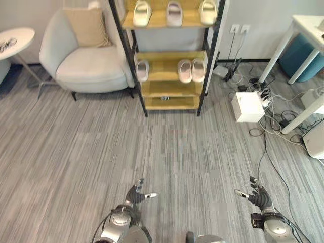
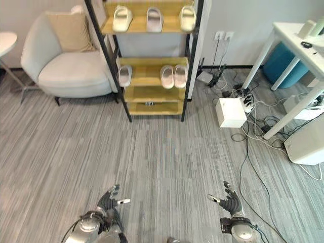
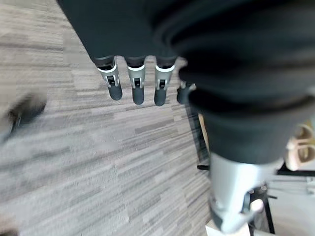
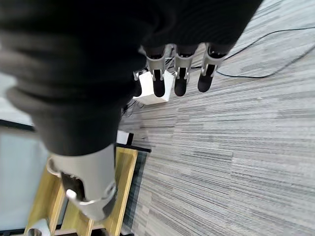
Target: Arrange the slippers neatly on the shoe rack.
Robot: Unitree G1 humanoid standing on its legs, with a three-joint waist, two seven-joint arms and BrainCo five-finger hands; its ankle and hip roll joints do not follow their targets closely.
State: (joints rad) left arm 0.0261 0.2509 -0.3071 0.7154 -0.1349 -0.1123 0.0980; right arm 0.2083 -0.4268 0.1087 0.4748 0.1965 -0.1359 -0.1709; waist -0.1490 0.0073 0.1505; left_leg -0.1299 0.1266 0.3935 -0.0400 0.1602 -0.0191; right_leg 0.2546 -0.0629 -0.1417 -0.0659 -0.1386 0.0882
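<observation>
A wooden shoe rack (image 1: 167,83) with a black frame stands at the far middle of the room. Its top shelf carries three pale slippers (image 1: 174,13) side by side. The middle shelf holds one pinkish slipper (image 1: 143,70) at the left and a pair (image 1: 191,70) at the right. My left hand (image 1: 135,194) and right hand (image 1: 255,194) hover well above the carpet near me, well short of the rack. Both are open with relaxed fingers and hold nothing.
A light armchair (image 1: 83,53) with a beige cushion stands left of the rack, and a round side table (image 1: 12,40) beyond it. At the right are a white box (image 1: 247,107), a tangle of cables (image 1: 271,114) and a white desk's legs (image 1: 298,61).
</observation>
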